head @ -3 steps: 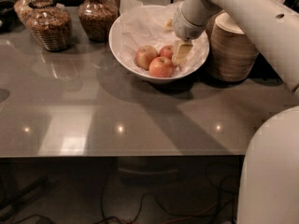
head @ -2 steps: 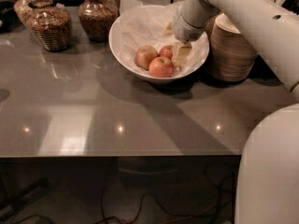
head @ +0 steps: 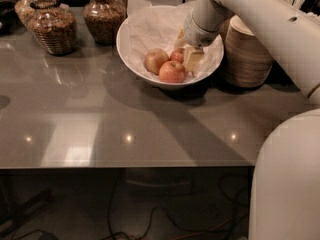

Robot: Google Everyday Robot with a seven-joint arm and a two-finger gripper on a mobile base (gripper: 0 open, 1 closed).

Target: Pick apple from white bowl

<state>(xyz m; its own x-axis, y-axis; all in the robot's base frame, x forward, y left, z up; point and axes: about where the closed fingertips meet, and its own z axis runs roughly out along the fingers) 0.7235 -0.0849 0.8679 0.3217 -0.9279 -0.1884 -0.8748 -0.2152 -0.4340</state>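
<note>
A large white bowl (head: 135,59) lined with crinkled white paper sits at the back of the grey table. Three reddish apples lie in it: one on the left (head: 155,60), one in front (head: 172,72), one at the back (head: 176,54). My gripper (head: 189,55) reaches down into the bowl from the upper right, its pale fingers (head: 193,59) right beside the back apple and close to the front one. The arm hides the bowl's right inner side.
A stack of beige disposable bowls (head: 246,55) stands right of the white bowl. Two glass jars of brown contents (head: 52,26) (head: 103,15) stand at the back left. My white robot body (head: 287,179) fills the lower right. Cables lie under the table.
The arm and gripper have barely shifted; the gripper stays low in the bowl by the apples. The apples have not moved.
</note>
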